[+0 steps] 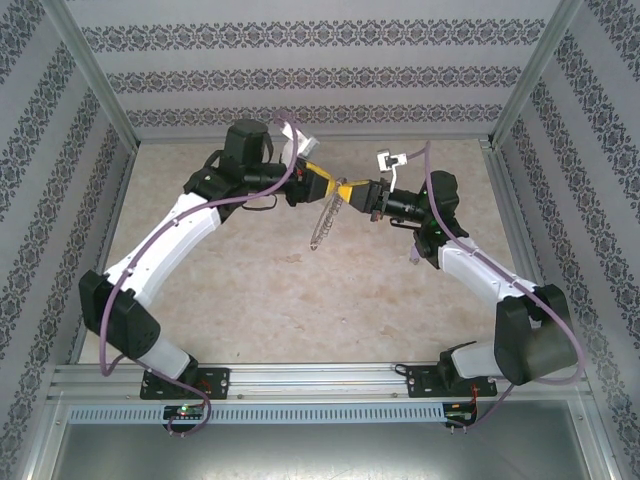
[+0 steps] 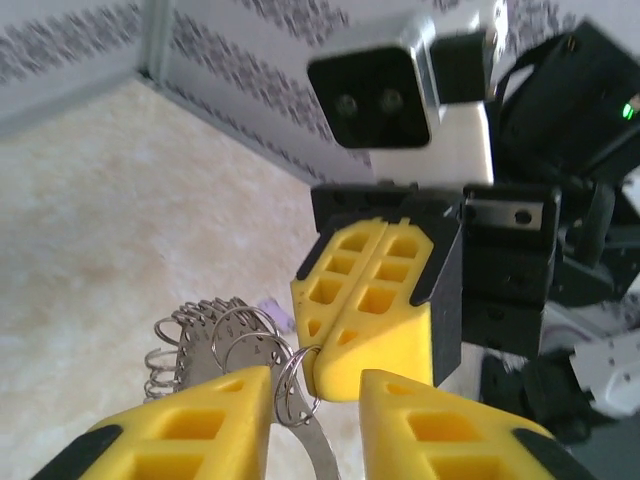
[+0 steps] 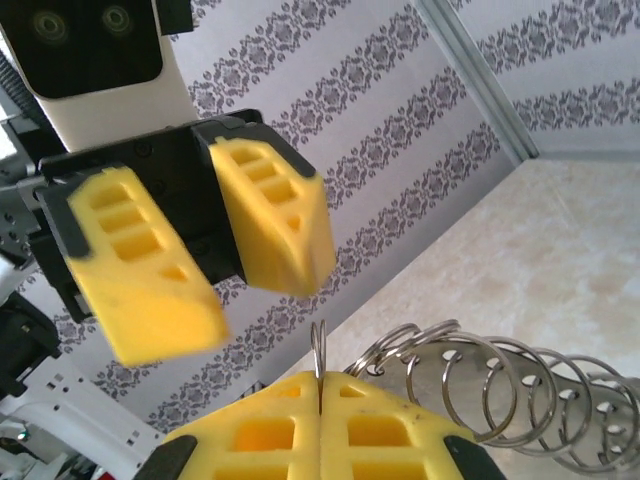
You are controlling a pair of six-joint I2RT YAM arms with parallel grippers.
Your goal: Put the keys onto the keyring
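Right gripper (image 3: 320, 385) clamped shut on keyring (image 3: 318, 350) wire, mid-air above table (image 1: 300, 300). Left gripper (image 2: 315, 395) facing it, jaws partly apart. Keys (image 1: 322, 225) dangle below the pinch, long axis slanting near-left.

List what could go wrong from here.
The right gripper pinches the keyring by one thin edge, in the air over the table; it may slip and drop. The left gripper stands open right beside it; closing could knock the ring or miss it.
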